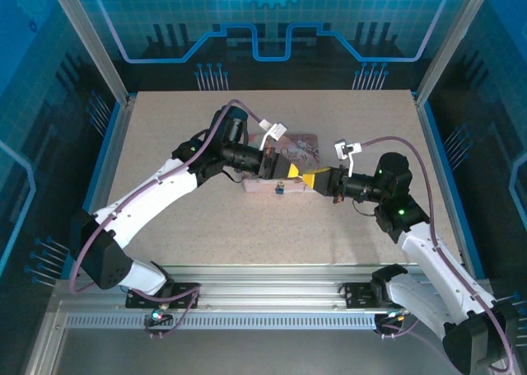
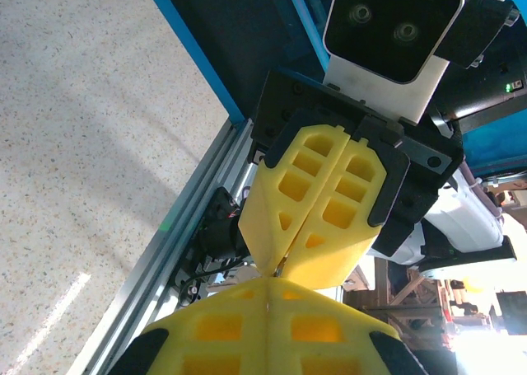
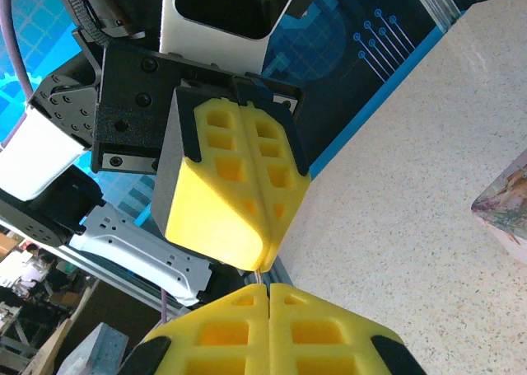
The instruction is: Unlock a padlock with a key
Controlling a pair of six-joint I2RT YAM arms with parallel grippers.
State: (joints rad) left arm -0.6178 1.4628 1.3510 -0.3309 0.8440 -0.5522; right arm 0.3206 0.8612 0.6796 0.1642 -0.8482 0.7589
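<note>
The left gripper (image 1: 290,171) and the right gripper (image 1: 317,180) are meeting tip to tip, both with fingers pressed together. They are pinching the thin key (image 3: 263,276) between them. Both arms are reaching inward above the pink box (image 1: 306,144). The padlock (image 1: 280,189) is lying at the box's near edge.
</note>
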